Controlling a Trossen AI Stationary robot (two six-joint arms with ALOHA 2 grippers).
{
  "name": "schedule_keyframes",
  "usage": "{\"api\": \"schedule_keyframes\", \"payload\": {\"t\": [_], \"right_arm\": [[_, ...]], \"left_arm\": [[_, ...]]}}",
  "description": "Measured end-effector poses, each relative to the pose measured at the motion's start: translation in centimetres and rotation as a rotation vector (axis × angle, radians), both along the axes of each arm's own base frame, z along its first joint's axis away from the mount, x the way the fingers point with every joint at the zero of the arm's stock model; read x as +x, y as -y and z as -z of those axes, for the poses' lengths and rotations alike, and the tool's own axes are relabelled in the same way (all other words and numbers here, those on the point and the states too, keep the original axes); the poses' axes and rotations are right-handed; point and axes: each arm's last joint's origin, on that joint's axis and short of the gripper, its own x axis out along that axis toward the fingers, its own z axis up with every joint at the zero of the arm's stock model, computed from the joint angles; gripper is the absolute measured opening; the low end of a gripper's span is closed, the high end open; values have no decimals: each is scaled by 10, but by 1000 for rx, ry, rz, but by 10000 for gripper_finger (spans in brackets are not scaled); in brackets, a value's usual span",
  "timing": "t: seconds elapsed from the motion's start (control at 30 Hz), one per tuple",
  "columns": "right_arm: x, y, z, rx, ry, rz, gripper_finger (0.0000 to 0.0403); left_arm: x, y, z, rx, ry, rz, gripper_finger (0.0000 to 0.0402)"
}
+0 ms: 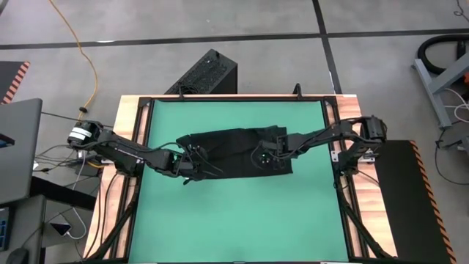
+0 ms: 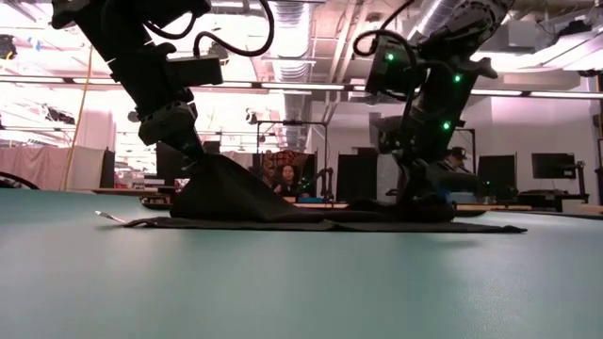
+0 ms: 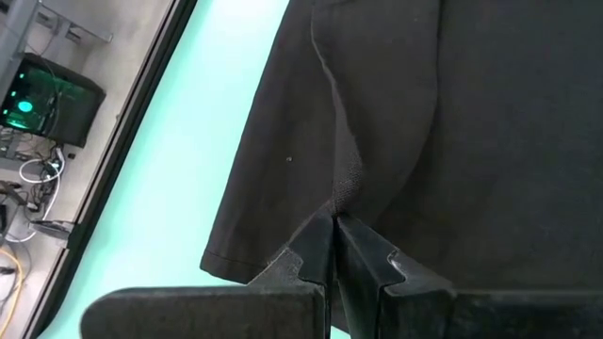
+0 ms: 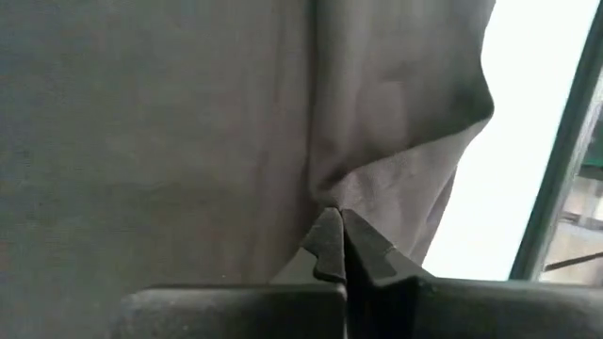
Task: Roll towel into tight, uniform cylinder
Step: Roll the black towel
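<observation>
Green mat [image 2: 283, 282] fills the foreground of the low view, bare and wide, and on it lies the towel [image 1: 234, 150], black cloth spread mostly flat near the mat's middle, its long axis running left to right across the table between the two arms. Left gripper [image 3: 334, 226] is clamped together on a pinch of the towel's left end, and the low view shows that end pulled up into a dark tent off the mat. Right gripper [image 4: 341, 221] is pressed together too, a fold of cloth caught right at its tips on the towel's right side; its fingertips are buried behind cloth in the low view and hard to separate from the black fabric from above. Something thin and pale sticks out at the towel's left edge in the low view, too small to tell what. Beyond the table's far edge a black ribbed box [image 1: 205, 73] sits on the floor, and a person [image 2: 285, 177] shows dimly in the room behind, partly hidden by the lifted cloth.
</observation>
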Motion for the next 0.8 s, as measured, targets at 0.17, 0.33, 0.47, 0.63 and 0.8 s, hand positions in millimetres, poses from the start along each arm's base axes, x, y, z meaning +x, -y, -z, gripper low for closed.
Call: {"api": "schedule_keyframes", "payload": {"t": [0.17,0.33,0.47,0.63,0.8], "right_arm": [[2,-6,-10,2,-26,6,2],[-5,-12,-24,14,-12,13,2],[-14,-13,-43,57,53,30,2],[-27,-8,-66,114,167,49,2],[-39,-10,-63,234,174,29,3]], "left_arm": [[0,4,-3,-8,21,21,0],[-2,10,-13,-17,69,44,0],[-3,12,-17,-21,91,53,0],[-4,15,-18,-29,98,56,0],[-5,18,-18,-27,100,66,0]]}}
